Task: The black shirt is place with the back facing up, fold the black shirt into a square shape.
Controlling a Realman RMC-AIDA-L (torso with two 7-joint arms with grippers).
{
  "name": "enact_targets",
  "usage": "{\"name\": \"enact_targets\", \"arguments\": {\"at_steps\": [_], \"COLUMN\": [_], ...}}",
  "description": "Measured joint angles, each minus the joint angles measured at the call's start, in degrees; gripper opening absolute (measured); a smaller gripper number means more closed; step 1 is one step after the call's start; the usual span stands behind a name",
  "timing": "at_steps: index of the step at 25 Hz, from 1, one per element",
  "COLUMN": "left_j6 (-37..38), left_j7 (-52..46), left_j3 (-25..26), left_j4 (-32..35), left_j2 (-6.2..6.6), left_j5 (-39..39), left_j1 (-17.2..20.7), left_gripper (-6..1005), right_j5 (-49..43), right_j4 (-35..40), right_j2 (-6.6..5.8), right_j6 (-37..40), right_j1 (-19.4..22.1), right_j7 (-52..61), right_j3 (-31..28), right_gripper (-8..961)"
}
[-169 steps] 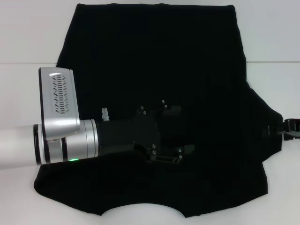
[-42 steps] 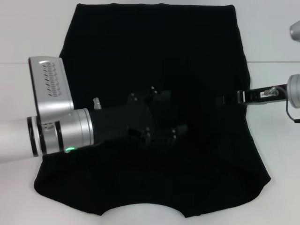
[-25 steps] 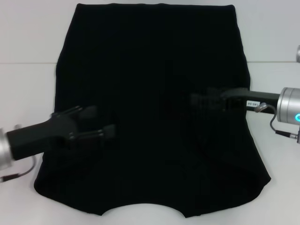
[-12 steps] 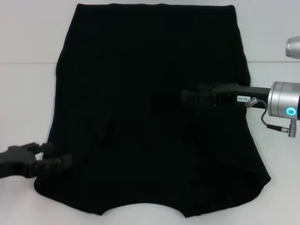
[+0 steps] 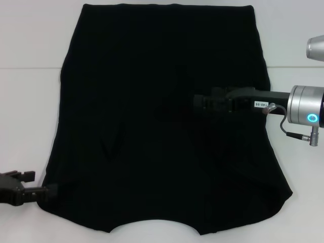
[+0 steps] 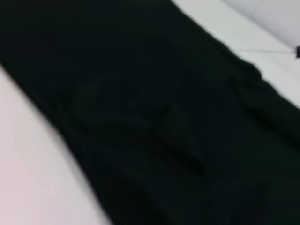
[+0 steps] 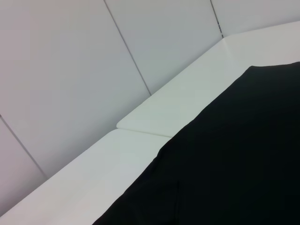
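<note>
1. The black shirt [image 5: 162,116] lies spread flat on the white table [image 5: 30,111], filling most of the head view. Its straight hem runs along the far side, and the curved neckline sits at the near edge, closest to the robot.
2. No lettering shows on the cloth, only plain black fabric facing up.
3. Both long sides of the shirt have been folded inward, so the outline is a tall panel that widens a little toward the near end. A few shallow creases cross the middle and the near left part.
4. The right gripper [image 5: 198,103] reaches in from the right side and hangs over the middle of the shirt, its silver wrist with a lit blue ring well out over the shirt's right edge. Black fingers against black cloth (little contrast there) leave it unclear whether they are parted or closed, or whether they touch the fabric.
5. The left gripper [image 5: 44,192] sits low at the near left corner of the view, over the table, with its tip just at the shirt's near left edge. Its fingers are apart.
6. The left wrist view shows the black shirt [image 6: 154,112] running diagonally with white table on either side, and a soft wrinkle in the cloth.
7. The right wrist view shows a shirt edge [image 7: 225,159] lying on the white table, with pale wall panels [image 7: 70,70] behind it.
8. No container is in view; the shirt rests directly on the tabletop.
</note>
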State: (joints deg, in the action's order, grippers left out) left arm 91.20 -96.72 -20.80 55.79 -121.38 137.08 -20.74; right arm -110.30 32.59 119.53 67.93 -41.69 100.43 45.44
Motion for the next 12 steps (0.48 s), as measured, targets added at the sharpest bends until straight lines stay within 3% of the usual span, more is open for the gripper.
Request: {"name": "enact_targets", "arguments": {"at_steps": [12], "left_j6": [-3.6], "left_j7": [2.6], "left_j3": [-0.7], "left_j4": [-2.3], "left_j2": [-0.51], "left_j5": [2.4], "left_j1": [-0.7], "left_gripper": [792], "right_j5": [0.0], "right_j4": [-0.1], "right_j2": [0.00], "right_j6": [0.0], "right_j1": [0.3], "right_j7": [-0.4], "right_j3": [-0.4], "right_gripper": [854]}}
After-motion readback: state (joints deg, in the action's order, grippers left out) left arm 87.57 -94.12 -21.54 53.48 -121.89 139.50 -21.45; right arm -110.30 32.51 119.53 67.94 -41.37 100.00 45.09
